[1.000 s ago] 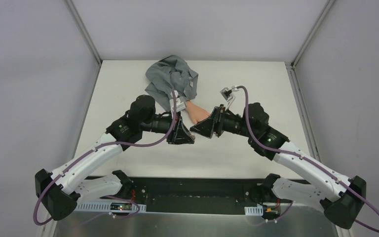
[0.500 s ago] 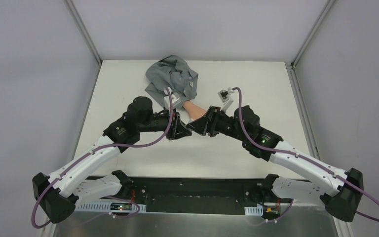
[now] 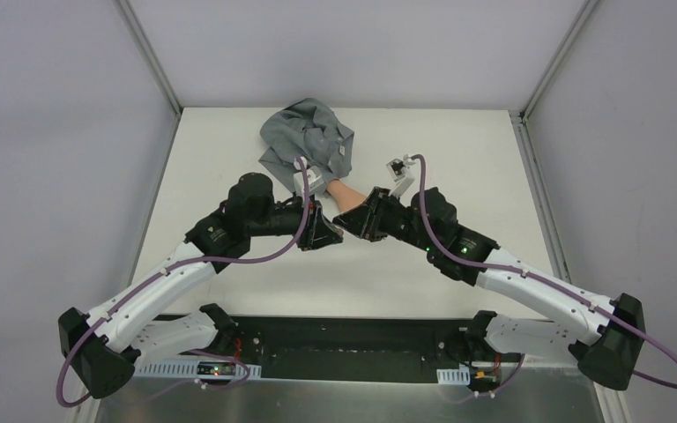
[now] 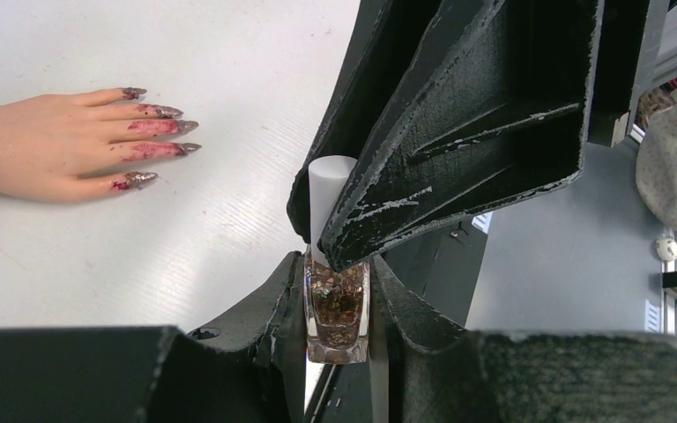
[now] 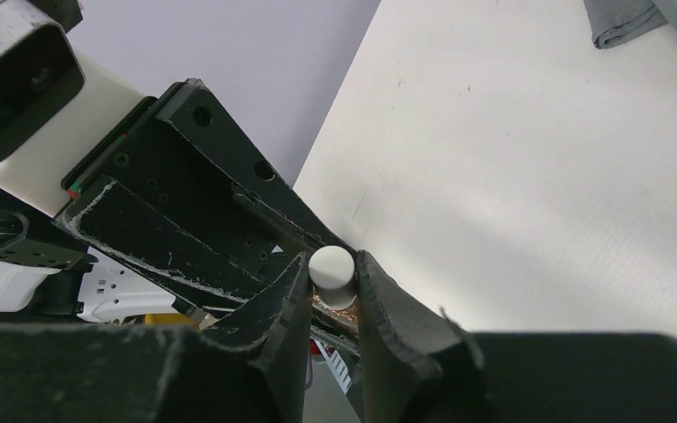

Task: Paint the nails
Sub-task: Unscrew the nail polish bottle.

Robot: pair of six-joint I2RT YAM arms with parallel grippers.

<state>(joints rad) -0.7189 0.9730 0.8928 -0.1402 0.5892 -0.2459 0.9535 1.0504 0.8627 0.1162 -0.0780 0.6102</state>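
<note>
The peach fake hand point(image 4: 44, 145) lies flat at the left of the left wrist view, its pointed nails point(image 4: 163, 111) smeared dark purplish-red. From above, the hand point(image 3: 345, 196) shows just behind both grippers. My left gripper point(image 4: 338, 269) is shut on a small glass polish bottle point(image 4: 338, 313) with glittery brown contents, held upright above the table. My right gripper point(image 5: 332, 264) meets it from the right and is shut on the bottle's white cap point(image 5: 331, 266). The two grippers touch tip to tip in the top view, left gripper point(image 3: 331, 234), right gripper point(image 3: 357, 227).
The hand's crumpled grey sleeve point(image 3: 308, 141) lies at the back of the white table point(image 3: 458, 150). Metal corner posts and grey walls close in the table on three sides. The near edge drops to a black base rail point(image 3: 344, 335).
My right gripper has moved left to meet the left one and closed its jaws on the white cap. The left arm shifted slightly back with the bottle.
</note>
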